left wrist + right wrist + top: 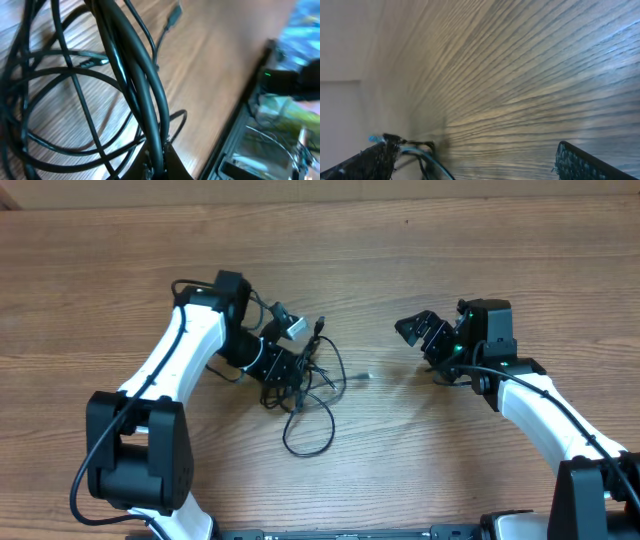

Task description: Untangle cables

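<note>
Cables [145, 95] hang tangled above the wooden table [400, 470], centre-left, one loop trailing toward the near edge. Left gripper [284, 368] pinching several strands. Right gripper [421, 334] spread wide, well apart from pile. Plug end [173, 15] hanging loose.

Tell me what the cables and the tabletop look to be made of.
Cables: black rubber or plastic sheathing, smooth and semi-glossy, with light streaks along their curves; the plug tip looks like silver metal. Tabletop: wood or wood-look laminate, shown by long grain lines, with a low sheen.
</note>
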